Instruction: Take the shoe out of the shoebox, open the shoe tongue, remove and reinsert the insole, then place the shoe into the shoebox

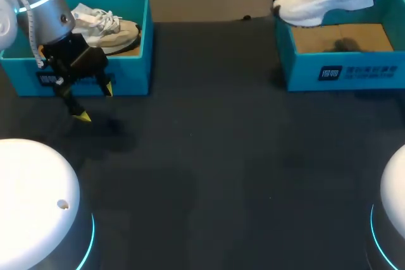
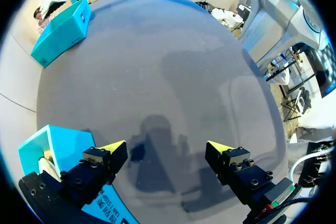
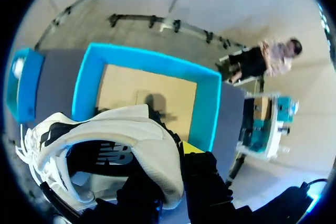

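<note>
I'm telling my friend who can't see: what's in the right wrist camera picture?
A white mesh sneaker with white laces hangs in the right gripper, whose black fingers pinch the shoe's heel collar. Beneath it sits an open turquoise cardboard shoebox, its brown floor bare where it shows.

Robotics lab: dark test table (image 1: 209, 156), left arm (image 1: 44, 11), right arm's white base (image 1: 395, 200).
</note>
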Available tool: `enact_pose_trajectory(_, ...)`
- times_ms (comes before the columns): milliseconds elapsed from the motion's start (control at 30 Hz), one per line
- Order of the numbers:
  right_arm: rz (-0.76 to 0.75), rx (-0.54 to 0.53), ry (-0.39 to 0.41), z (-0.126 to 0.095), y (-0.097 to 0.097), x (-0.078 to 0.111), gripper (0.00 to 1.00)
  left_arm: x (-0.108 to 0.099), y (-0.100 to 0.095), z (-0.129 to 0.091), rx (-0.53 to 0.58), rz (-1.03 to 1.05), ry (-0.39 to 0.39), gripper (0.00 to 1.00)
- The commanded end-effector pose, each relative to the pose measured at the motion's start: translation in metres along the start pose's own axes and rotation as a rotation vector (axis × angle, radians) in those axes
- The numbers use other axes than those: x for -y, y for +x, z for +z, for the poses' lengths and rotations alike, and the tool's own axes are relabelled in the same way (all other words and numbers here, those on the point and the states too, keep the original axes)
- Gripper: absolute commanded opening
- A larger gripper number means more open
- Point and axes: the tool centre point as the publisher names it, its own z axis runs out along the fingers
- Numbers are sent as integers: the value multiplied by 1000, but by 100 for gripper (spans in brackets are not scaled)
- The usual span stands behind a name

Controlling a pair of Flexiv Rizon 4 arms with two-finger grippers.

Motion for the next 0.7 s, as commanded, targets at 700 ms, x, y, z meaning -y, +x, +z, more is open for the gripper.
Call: enact_pose_trajectory(700, 420, -36, 101, 31, -34, 17, 0, 0, 1, -1, 0, 0, -4, 100)
